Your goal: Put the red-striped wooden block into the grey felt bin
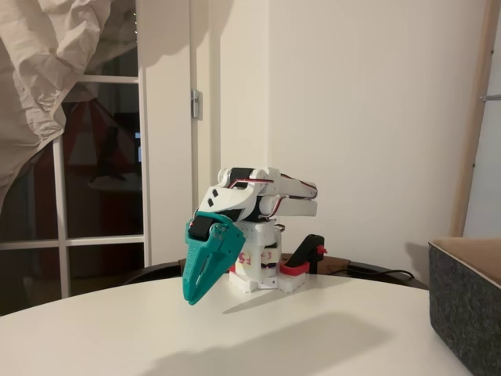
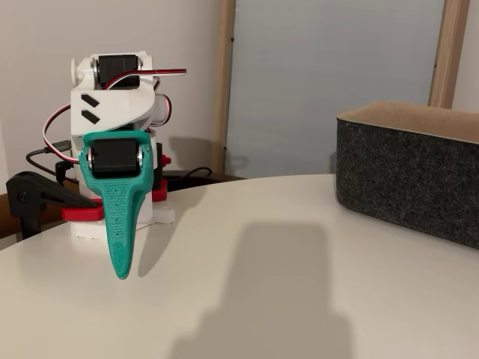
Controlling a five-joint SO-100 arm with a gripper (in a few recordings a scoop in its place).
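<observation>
- White and bare, the round surface (image 1: pixel 313 337) takes up the foreground in both fixed views, crossed by a soft, broad shadow.
- Grey felt bin (image 2: pixel 408 176): one, with thick dark walls and a tan inner lining. It stands at the right edge of the surface in both fixed views, well apart from the arm.
- Teal hand (image 1: pixel 205 270): one, folded down in front of the white arm (image 1: pixel 258 200), its tip pointing down toward the surface and hanging just above it. In both fixed views the two fingers lie together along their length with no gap I can make out, so it looks closed, and nothing is held between them.
- The arm's base (image 2: pixel 112 217) sits at the far edge of the surface, fixed there by a red and black clamp (image 1: pixel 305 262).
- Red-striped wooden block: I cannot place it. No stretch of the surface on view carries it, so its direction from the hand and the lie of its long axis cannot be told.
- My judgement: the task is at its very start, with the arm at rest. The coming move turns on finding the block first; after that, the carry would run toward the bin at the right edge.
- Count: one arm, one hand, one bin.
</observation>
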